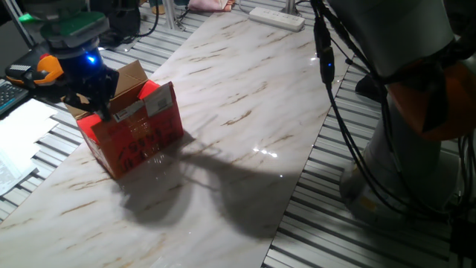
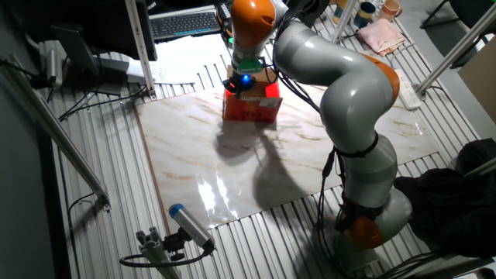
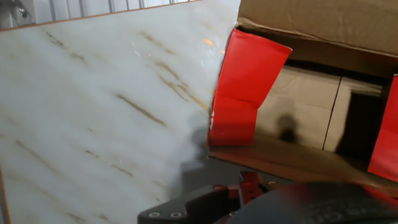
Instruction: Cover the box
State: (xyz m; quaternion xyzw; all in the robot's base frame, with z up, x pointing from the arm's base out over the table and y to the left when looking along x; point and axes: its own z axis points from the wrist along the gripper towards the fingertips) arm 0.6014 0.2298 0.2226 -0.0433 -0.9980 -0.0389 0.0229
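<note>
Black two-finger gripper (image 1: 95, 95): hangs over the open top, fingers closed | small red cardboard box (image 1: 137, 134): brown flaps up, near the white marble tabletop's (image 1: 223, 149) edge | white power strip (image 1: 277, 18): far end.

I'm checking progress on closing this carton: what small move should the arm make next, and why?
Probably nudge the gripper against the raised brown flap and fold it down inward. The box is open on top: the hand view shows its brown inside and a red flap folded inward. The gripper hangs at the opening, so the flaps are within reach.
</note>
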